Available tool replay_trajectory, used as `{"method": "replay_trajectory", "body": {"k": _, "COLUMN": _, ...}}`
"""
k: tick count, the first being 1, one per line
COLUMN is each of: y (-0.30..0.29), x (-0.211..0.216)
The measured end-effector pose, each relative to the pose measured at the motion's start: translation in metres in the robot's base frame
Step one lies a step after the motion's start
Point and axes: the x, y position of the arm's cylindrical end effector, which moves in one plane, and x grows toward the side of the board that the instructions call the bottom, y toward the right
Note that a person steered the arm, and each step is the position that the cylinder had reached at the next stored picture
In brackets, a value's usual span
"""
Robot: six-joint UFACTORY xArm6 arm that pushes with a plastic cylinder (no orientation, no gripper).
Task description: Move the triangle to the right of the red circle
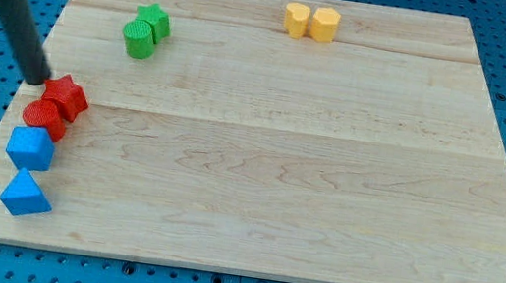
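The blue triangle [25,194] lies at the view's bottom left of the wooden board [270,164]. Just above it sits a blue cube [30,147]. The red circle [44,118] touches the cube's upper right, and a red star [67,97] touches the circle's upper right. My tip [36,81] is at the board's left edge, just left of and above the red star, well above the triangle.
A green star [153,20] and a green circle [138,39] sit together at the top left. Two yellow blocks [311,21] stand side by side at the top middle. Blue pegboard surrounds the board.
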Motion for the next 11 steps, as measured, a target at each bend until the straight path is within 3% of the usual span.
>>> {"method": "replay_trajectory", "body": {"k": 1, "y": -0.010, "x": 0.011}}
{"method": "replay_trajectory", "body": {"k": 2, "y": -0.001, "x": 0.093}}
{"method": "replay_trajectory", "body": {"k": 4, "y": 0.000, "x": 0.179}}
{"method": "replay_trajectory", "body": {"k": 5, "y": 0.022, "x": 0.195}}
{"method": "replay_trajectory", "body": {"k": 6, "y": 0.046, "x": 0.179}}
{"method": "replay_trajectory", "body": {"k": 8, "y": 0.181, "x": 0.100}}
{"method": "replay_trajectory", "body": {"k": 9, "y": 0.190, "x": 0.136}}
{"method": "replay_trajectory", "body": {"k": 10, "y": 0.089, "x": 0.182}}
{"method": "replay_trajectory", "body": {"k": 11, "y": -0.010, "x": 0.169}}
